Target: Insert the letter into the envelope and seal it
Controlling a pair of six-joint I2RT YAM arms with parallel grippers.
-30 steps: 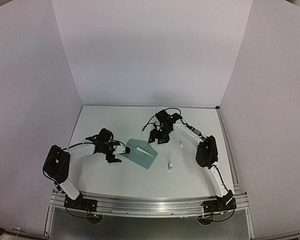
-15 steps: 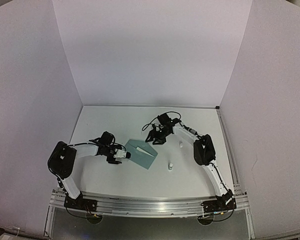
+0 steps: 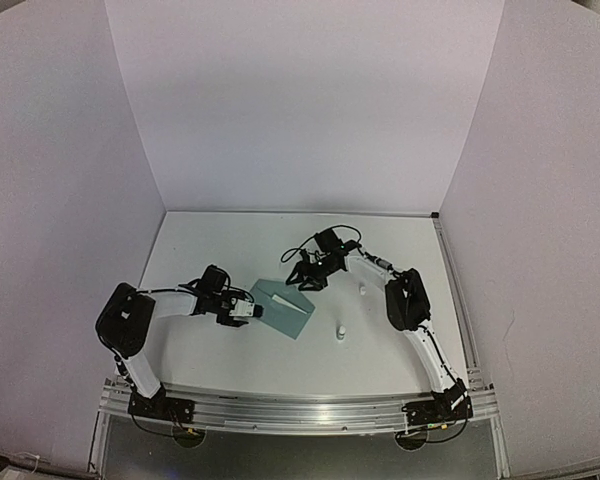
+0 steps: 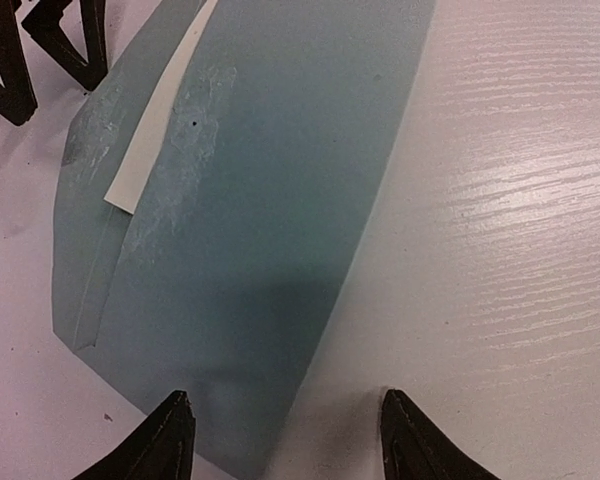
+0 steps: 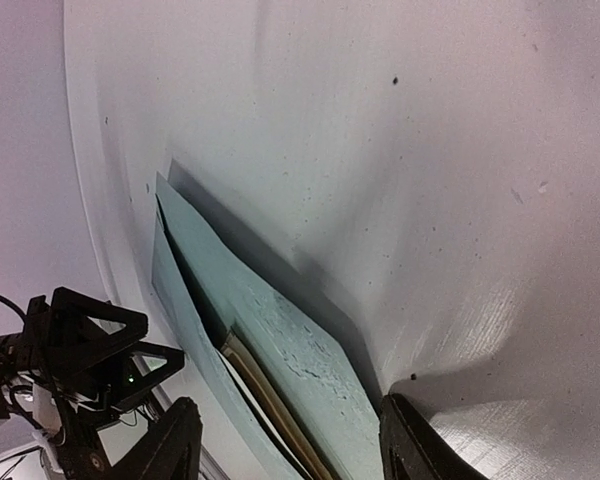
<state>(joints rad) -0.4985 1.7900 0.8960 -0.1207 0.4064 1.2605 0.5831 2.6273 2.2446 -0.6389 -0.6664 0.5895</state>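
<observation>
The left gripper (image 4: pixel 285 445) hangs low over the table with its two black fingers spread apart and nothing clamped between them. One fingertip sits above the near corner of the flat teal paper envelope (image 4: pixel 270 200), the other above the bare white wood-grain table (image 4: pixel 500 200). The envelope's long edge runs up between the two fingertips.

The right gripper (image 5: pixel 292 440) is at the opposite, far side of the envelope. Its fingers are also parted and are not closed on anything. The envelope's open mouth points toward them.

The envelope lies on the table between the two grippers, roughly at the middle of the work surface. A thin tan paper edge of the letter (image 5: pixel 270 400) shows inside its pocket, tucked under the raised teal flap. A narrow white strip (image 4: pixel 155 120) lies along the flap side of the envelope.

A tiny white bottle (image 3: pixel 341 332) stands on the table to the right of the envelope, apart from it. Plain white walls (image 3: pixel 300 100) enclose the table on three sides.
</observation>
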